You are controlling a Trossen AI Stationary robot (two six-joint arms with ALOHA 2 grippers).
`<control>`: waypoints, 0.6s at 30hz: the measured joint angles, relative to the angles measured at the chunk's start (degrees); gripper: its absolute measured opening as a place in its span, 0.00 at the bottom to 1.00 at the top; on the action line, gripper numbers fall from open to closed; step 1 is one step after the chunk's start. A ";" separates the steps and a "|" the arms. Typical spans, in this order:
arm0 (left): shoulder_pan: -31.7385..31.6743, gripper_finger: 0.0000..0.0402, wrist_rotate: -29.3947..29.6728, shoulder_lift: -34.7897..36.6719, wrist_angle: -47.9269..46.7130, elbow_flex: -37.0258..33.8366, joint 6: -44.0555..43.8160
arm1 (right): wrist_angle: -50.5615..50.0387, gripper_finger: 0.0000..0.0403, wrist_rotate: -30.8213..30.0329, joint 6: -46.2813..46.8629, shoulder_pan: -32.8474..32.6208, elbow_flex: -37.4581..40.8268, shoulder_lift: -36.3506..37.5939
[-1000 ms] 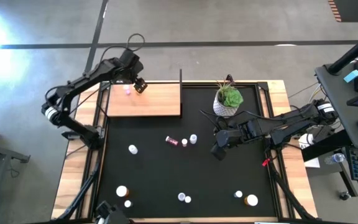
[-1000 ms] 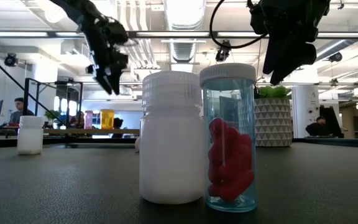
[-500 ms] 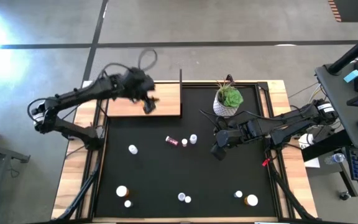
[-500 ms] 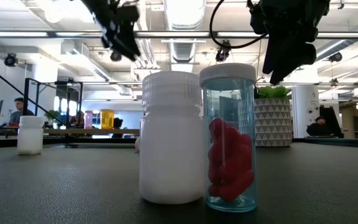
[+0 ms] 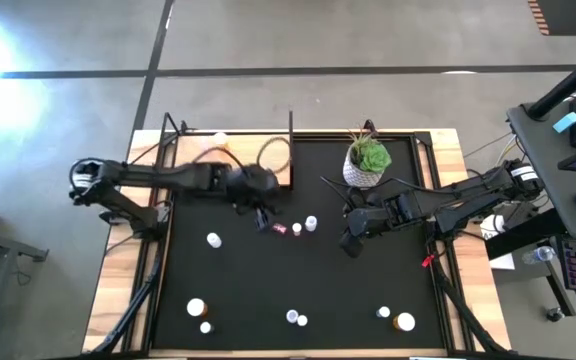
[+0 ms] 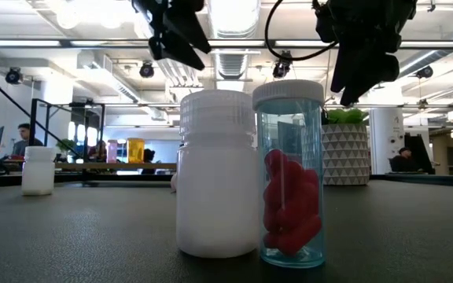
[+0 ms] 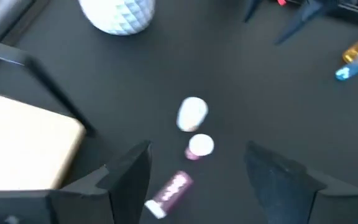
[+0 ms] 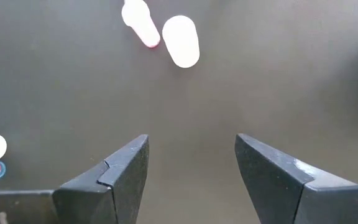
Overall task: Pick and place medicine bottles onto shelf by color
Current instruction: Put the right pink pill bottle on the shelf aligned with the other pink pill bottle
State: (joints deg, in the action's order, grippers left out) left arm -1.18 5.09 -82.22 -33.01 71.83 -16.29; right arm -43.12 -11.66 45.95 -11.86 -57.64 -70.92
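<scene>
- Pink bottle lies toppled on the black worktop, just under my left tool, fingers apart.
- I centre over it before closing.
- Right tool waits apart, empty.

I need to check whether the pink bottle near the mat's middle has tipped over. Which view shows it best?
The left wrist view: the pink bottle lies on its side, between the open left gripper's fingers. The high view shows it as a small streak; the other views leave it unclear.
</scene>
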 joint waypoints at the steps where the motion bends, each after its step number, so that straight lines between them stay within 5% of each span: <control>1: 0.88 0.59 0.02 -0.97 0.48 -0.01 -0.83 | 0.26 0.57 -0.02 0.00 -0.02 0.00 0.00; 7: 5.52 0.59 0.75 -6.92 5.10 -0.02 -2.98 | 0.40 0.57 0.00 0.00 0.01 0.00 0.00; 18: 8.53 0.59 12.48 -15.63 15.82 -1.23 -5.84 | 0.64 0.57 0.00 0.08 0.00 0.00 0.00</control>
State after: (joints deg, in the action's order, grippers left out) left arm 7.35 17.56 -97.85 -17.18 70.61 -22.13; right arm -42.48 -11.66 46.04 -11.86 -57.65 -70.91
